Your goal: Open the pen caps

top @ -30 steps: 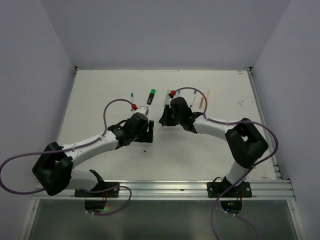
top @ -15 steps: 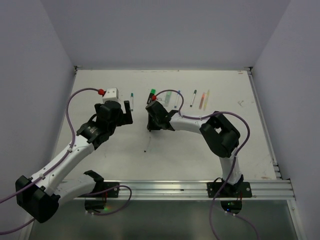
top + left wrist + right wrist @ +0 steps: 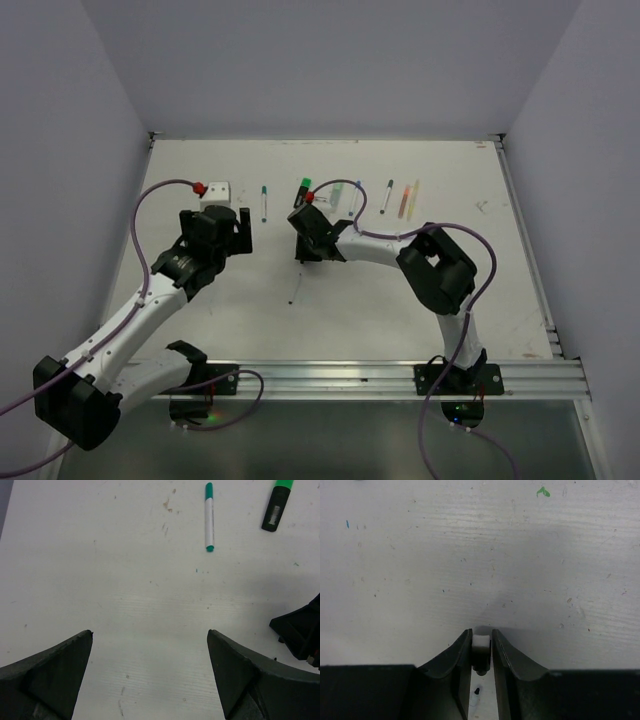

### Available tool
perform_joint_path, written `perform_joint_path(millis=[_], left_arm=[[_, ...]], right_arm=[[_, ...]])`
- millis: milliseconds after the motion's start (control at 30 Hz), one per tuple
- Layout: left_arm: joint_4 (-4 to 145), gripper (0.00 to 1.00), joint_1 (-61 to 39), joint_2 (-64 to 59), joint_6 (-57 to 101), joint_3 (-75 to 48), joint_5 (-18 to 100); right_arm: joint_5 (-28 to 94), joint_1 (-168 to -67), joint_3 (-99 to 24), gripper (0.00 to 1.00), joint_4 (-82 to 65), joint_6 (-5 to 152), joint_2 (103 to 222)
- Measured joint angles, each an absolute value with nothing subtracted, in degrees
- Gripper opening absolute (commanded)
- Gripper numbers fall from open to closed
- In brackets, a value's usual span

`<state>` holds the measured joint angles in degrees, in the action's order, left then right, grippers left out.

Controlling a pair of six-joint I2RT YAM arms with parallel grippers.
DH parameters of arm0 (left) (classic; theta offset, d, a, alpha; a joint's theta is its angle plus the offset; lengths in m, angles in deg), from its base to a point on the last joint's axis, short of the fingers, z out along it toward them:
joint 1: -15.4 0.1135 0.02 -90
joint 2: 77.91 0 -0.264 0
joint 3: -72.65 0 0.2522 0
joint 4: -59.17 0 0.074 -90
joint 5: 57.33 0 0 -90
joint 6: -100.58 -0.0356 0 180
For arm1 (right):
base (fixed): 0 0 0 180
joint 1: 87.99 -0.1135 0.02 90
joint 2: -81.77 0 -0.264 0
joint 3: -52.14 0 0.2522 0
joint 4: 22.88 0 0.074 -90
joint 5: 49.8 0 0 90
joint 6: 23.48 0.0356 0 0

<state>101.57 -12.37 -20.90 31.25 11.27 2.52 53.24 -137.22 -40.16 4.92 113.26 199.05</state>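
While the left hand (image 3: 150,632) hangs above the white table (image 3: 100,555) with its two dark fingers spread wide apart and nothing between them, the right hand (image 3: 481,631) is clenched on a small white piece (image 3: 481,642). This piece sits tight between the two fingertips, with a dark part just under it. The wrist view does not tell if it is a cap or the end of a pen. The right hand is low over the table, near the middle, and the left hand is to the left of it, apart from it.

The pen caps that can be seen are on their pens, at the far side of the table. A white pen barrel (image 3: 209,522) lies beyond the left hand, and its small teal cap (image 3: 208,489) is on the far end. To the right of it lies a black highlighter marker (image 3: 274,512), a little tilted, with a bright green cap (image 3: 285,484) on its far end, partly cut by the picture edge. In the top view more thin pens lie in a row to the right of the marker, among them a black and white pen (image 3: 386,197) and an orange pen (image 3: 404,203). Their caps are too small to tell. A thin dark stick (image 3: 294,291) lies alone on the table, nearer to the arm bases than the right hand.
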Motion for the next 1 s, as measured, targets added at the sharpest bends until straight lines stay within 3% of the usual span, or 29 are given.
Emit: perform_joint_path(millis=[167, 500, 800, 900, 1000], left_arm=[[101.7, 1.00, -11.6, -20.7, 30.9, 12.0, 1.8], [101.7, 1.00, -11.6, -20.7, 30.9, 12.0, 1.3], [101.7, 1.00, -11.6, -20.6, 30.9, 12.0, 1.2], [101.7, 1.00, -11.6, -20.4, 30.9, 12.1, 1.2], [101.7, 1.00, -11.4, -20.1, 30.9, 12.2, 1.2]], right_arm=[[53.2, -137.3, -40.3, 0.35, 4.5, 114.5, 199.2], [54.1, -137.5, -40.0, 0.36, 4.0, 115.6, 199.1], [54.9, -137.5, -39.3, 0.68, 7.4, 112.0, 194.7], [56.8, -137.0, -39.4, 0.83, 8.4, 109.2, 190.0], [59.0, -135.1, -39.4, 0.88, 8.9, 106.1, 185.2]])
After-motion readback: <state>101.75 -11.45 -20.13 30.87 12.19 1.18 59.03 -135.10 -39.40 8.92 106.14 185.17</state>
